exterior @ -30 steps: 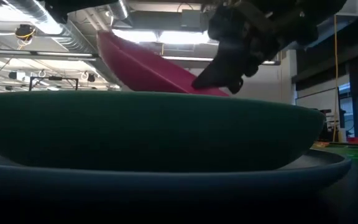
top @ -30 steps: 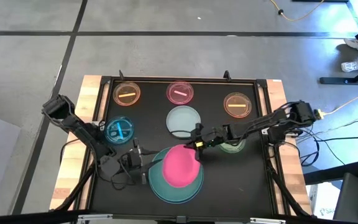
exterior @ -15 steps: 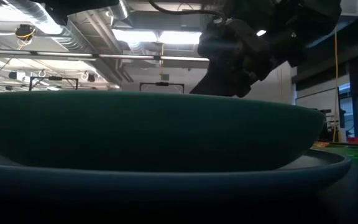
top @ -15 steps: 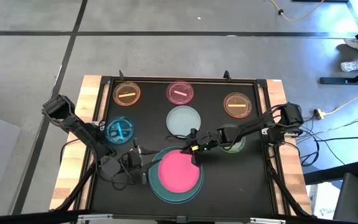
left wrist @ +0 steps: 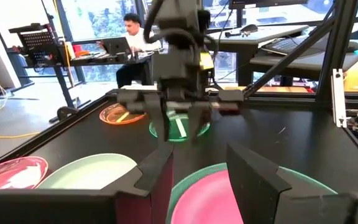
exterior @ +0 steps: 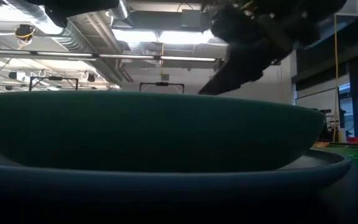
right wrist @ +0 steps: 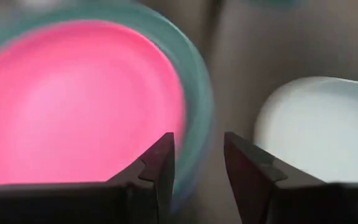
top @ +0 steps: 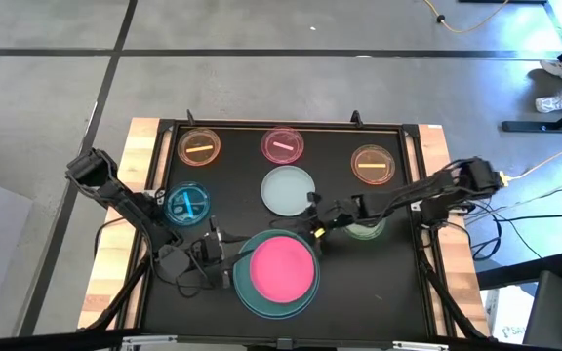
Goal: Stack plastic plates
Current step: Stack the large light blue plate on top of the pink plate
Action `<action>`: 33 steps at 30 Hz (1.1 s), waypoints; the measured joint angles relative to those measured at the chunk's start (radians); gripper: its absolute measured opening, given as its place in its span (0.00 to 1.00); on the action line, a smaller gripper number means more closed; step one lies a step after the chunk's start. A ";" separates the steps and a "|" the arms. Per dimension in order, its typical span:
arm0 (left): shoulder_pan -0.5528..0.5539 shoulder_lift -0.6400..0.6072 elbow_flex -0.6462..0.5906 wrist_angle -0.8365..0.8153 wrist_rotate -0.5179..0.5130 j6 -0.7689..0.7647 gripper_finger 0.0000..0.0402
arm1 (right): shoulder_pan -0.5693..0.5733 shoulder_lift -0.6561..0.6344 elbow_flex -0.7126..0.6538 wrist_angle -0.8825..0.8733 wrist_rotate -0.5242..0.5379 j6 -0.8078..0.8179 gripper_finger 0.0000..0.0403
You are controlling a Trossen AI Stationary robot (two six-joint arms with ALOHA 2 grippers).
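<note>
Stack, front-centre of table: round pink plastic plate [top: 282, 269] lies flat inside round teal plastic plate [top: 245, 289], which sits on a larger round light-blue plastic plate [exterior: 328, 163]. In low view only the teal bowl wall and the blue rim under it show; pink plate is hidden below the teal rim.

Right gripper [top: 312, 223]: above the stack's far-right edge, apart from it. Fingers [right wrist: 156, 167] are parted w/ nothing between them, i.e. released. In right wrist view the gap between fingertips frames the teal rim; pink plate lies to one side of the fingers, round pale-white plastic plate [right wrist: 312, 127] to the other. In low view the same gripper [exterior: 219, 84] hangs just over the teal rim, not touching.

Left gripper [top: 224, 261]: waits at the stack's left edge, near table level. Fingers [left wrist: 157, 171] are spread, released, holding nothing; pink plate shows in the gap ahead of them, pale-white plate just beside the left finger.

Other plates, well apart from the stack:
- small translucent green plate [top: 367, 227], beneath right arm, partly hidden.
- small translucent blue plate [top: 188, 205], beside left arm.
- far row: small translucent orange-pink plate [top: 199, 147], small translucent pink plate [top: 283, 145], small translucent amber plate [top: 372, 164]. Each carries a short light stripe; nature of stripe cannot be told.

Pale-white plate sits btwn far row and stack, just past the right fingertips.

Black table mat [top: 398, 283] carries all plates. A person [left wrist: 132, 38] sits at a desk in the room beyond.
</note>
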 joint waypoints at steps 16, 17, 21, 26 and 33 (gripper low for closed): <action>0.066 0.000 -0.001 -0.065 0.180 -0.089 0.35 | -0.079 0.031 -0.050 -0.090 0.193 -0.295 0.31; 0.067 0.000 -0.001 -0.069 0.181 -0.098 0.35 | -0.086 0.049 -0.050 -0.080 0.192 -0.296 0.31; 0.072 0.000 -0.001 -0.097 0.187 -0.123 0.35 | -0.112 0.106 -0.050 -0.052 0.127 -0.296 0.31; 0.071 0.000 -0.001 -0.109 0.197 -0.130 0.35 | -0.119 0.165 -0.050 -0.020 0.123 -0.297 0.31; 0.072 0.000 -0.001 -0.109 0.200 -0.130 0.35 | -0.118 0.182 -0.050 0.007 0.141 -0.347 0.28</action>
